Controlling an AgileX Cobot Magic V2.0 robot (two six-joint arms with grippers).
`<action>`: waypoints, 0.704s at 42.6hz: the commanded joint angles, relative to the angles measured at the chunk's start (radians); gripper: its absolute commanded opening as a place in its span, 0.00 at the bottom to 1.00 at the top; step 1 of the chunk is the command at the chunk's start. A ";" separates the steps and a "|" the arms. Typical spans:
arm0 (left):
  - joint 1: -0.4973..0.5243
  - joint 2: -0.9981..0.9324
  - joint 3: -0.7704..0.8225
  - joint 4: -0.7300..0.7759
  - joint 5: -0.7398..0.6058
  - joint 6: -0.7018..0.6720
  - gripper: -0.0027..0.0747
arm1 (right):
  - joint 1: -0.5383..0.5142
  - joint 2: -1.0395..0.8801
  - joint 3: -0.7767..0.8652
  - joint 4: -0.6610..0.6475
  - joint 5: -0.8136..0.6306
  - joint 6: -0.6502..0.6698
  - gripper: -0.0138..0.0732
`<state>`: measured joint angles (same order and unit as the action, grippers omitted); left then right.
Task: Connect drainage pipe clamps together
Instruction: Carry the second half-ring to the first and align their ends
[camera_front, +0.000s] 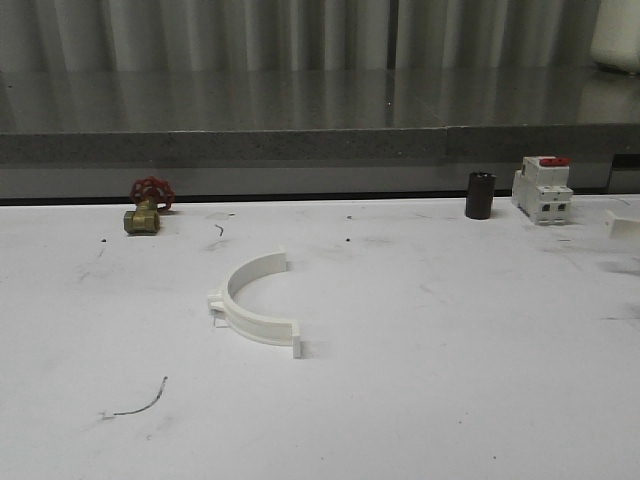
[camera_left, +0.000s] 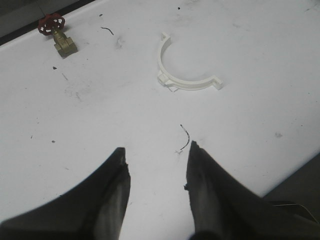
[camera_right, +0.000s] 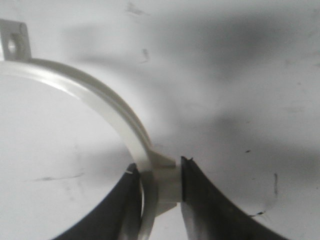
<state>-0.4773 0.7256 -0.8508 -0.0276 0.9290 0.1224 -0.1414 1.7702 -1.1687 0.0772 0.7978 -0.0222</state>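
One white half-ring drainage pipe clamp (camera_front: 262, 326) lies flat on the white table, left of centre, its open side facing right and back. In the left wrist view the same clamp (camera_left: 190, 82) lies well ahead of my left gripper (camera_left: 157, 148), which hangs open over bare table with nothing between its fingers. My right gripper (camera_right: 159, 165) is shut on the middle lug of a second clamp half (camera_right: 100, 95). That half's arc curves away from the fingers to an end tab with a hole (camera_right: 12, 42).
A brass valve with a red handwheel (camera_front: 148, 205) stands at the back left. At the back right stand a black cylinder (camera_front: 480, 195) and a white breaker with a red top (camera_front: 542, 188). A thin wire scrap (camera_front: 145, 400) lies front left.
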 joint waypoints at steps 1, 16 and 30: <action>-0.007 -0.004 -0.025 -0.008 -0.066 -0.005 0.39 | 0.060 -0.073 -0.036 -0.009 0.032 -0.013 0.40; -0.007 -0.004 -0.025 -0.008 -0.066 -0.005 0.39 | 0.354 -0.073 -0.145 0.018 0.126 0.089 0.40; -0.007 -0.004 -0.025 -0.008 -0.066 -0.005 0.39 | 0.573 0.021 -0.294 0.006 0.127 0.251 0.40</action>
<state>-0.4773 0.7256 -0.8508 -0.0276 0.9290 0.1224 0.3974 1.7986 -1.3944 0.0897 0.9284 0.1865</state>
